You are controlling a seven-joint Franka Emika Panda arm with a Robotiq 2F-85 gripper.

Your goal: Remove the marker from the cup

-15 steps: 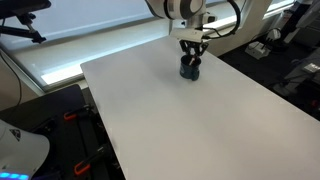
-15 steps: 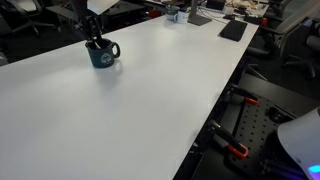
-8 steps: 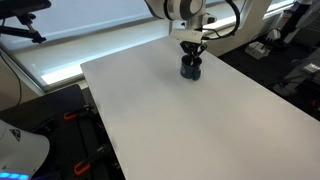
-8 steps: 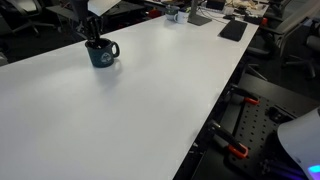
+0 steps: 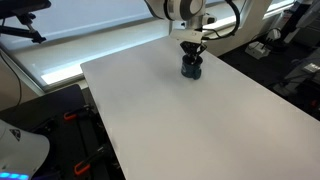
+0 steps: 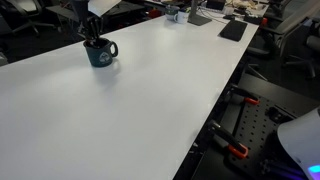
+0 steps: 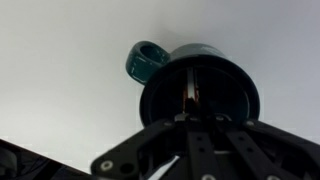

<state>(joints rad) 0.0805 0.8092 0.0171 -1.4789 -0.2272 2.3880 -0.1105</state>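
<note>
Gripper (image 7: 195,110) first: how wide does it stand?
– Narrow. In the wrist view its fingers (image 7: 184,104) are drawn near each other and reach down into the mouth of the cup (image 7: 232,88).

And the marker?
– The marker (image 7: 193,95) stands inside the cup, a reddish-brown strip between the two fingers. Whether the pads press on it, I cannot tell; the cup is dark inside.

Does the gripper touch the cup?
– I cannot tell. In both exterior views the gripper (image 5: 190,60) (image 6: 94,42) hangs straight over the cup (image 5: 190,71) (image 6: 100,56), with its tips below the rim.

Where on the table?
– The cup stands upright on the white table (image 5: 200,130), near the edge by the arm and well apart from the opposite edge. Its teal handle (image 7: 145,60) sticks out sideways.
</note>
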